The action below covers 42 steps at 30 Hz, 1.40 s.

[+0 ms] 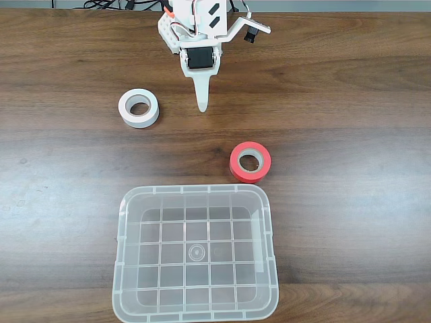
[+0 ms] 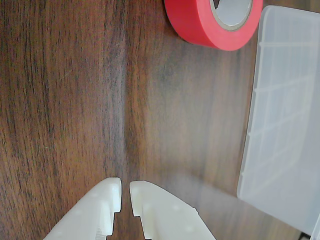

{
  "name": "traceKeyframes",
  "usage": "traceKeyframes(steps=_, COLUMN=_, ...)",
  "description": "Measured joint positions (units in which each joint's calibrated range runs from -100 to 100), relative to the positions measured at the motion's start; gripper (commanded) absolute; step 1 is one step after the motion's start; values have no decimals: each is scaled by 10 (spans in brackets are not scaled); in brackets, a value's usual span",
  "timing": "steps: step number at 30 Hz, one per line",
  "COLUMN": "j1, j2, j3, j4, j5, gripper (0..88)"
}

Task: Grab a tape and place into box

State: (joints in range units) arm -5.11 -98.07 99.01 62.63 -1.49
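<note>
At the top of the fixed view, beyond the box, you'll see the arm with its claw (image 1: 202,104) pointing down toward the bench (image 1: 350,101); the fingers taper to a single point there. Your wrist view shows the claw (image 2: 125,192) with its two white fingertips nearly pressed together — only a thin gap of wood between them, and nothing pinched.

Taking the box (image 1: 195,195) as your landmark in the fixed view, the white tape (image 1: 139,108) lies flat on the bench well above the box's upper left corner, hollow core facing up, and to the left of the claw tip, apart from it. The red tape (image 1: 250,162) also lies flat, just above the box's upper right corner — close to the rim, though whether they touch is hard to tell. The box itself sits open and empty, its grid-patterned bottom plain to see.

Your wrist view also catches the red tape (image 2: 210,22) at the top edge and the clear box (image 2: 285,125) along the right side, with bare wood (image 2: 75,100) in front of the fingertips.
</note>
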Motion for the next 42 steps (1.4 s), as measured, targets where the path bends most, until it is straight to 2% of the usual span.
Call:
traceKeyframes(steps=30, j1=1, j2=0, j3=0, j4=-1, j5=-1, gripper=13)
traceKeyframes(steps=35, j1=43, j2=0, j3=0, j4=-4, j5=-1, gripper=13)
traceKeyframes(steps=42, j1=149, j2=0, j3=-5, j4=-14, j5=-1, gripper=13)
